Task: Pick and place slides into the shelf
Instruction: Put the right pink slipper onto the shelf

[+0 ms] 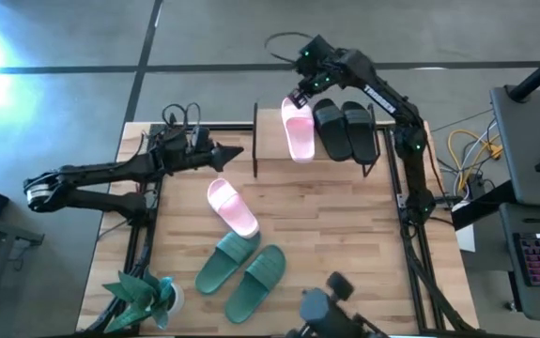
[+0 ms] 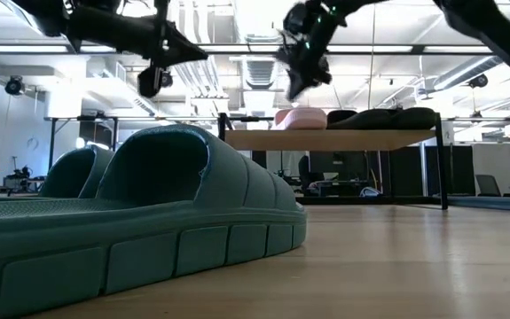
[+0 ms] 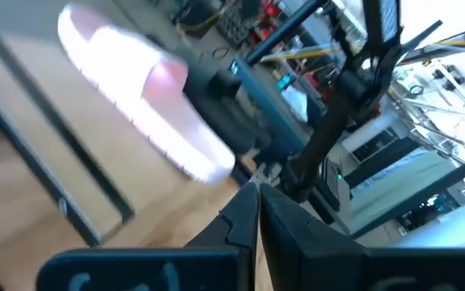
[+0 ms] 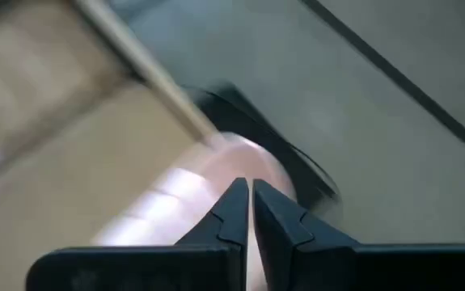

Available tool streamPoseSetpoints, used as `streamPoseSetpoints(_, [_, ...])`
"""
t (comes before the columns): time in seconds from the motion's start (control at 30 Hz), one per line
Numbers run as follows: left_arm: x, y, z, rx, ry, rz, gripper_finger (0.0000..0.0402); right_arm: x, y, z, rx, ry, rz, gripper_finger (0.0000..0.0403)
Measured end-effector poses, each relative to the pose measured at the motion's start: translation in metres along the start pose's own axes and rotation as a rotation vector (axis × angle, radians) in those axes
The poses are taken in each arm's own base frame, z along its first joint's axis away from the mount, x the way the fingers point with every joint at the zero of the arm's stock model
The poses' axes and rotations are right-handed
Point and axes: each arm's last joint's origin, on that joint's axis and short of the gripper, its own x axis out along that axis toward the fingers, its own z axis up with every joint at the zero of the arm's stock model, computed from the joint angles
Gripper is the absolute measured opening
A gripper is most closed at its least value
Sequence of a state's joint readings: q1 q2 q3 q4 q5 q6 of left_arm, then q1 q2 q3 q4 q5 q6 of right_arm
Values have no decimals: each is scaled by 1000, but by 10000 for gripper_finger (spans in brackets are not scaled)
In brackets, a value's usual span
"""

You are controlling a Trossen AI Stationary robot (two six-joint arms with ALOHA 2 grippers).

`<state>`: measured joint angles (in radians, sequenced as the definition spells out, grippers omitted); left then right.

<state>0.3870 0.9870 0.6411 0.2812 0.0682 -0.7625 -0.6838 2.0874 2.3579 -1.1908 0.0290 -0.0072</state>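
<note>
Your right gripper point(image 1: 297, 98), fingers pressed together and holding nothing, hovers just above the far end of the pink slide point(image 1: 298, 134) lying on the shelf point(image 1: 268, 141) beside the two black slides point(image 1: 347, 130); lift it straight up so you don't nudge that row. The other pink slide point(image 1: 232, 207) and the green pair point(image 1: 241, 269) wait on the table point(image 1: 345, 244), near the closed left gripper point(image 1: 237, 151).

Shelf point(image 1: 270, 161): pink slide point(image 1: 298, 134), black pair point(image 1: 347, 130).
</note>
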Motion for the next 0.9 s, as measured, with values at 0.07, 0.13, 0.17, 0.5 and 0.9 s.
streamPoseSetpoints(0.07, [-2, -2, 8, 23, -27, -11, 0, -1, 11, 4, -43, -39, 56, 13])
streamPoseSetpoints(0.13, [-3, -2, 14, 36, -36, -22, 0, 10, 23, 3, -117, -29, 92, 13])
streamPoseSetpoints(0.17, [-3, -2, 17, 39, -33, -27, 0, 16, 29, 2, -167, -16, 115, 13])
streamPoseSetpoints(0.5, [-4, 7, 17, 33, 4, -24, 0, 63, 62, -7, -418, 70, 121, 13])
streamPoseSetpoints(0.9, [-4, 8, 16, 30, 21, -16, 0, 91, 44, -18, -339, 211, 112, 13])
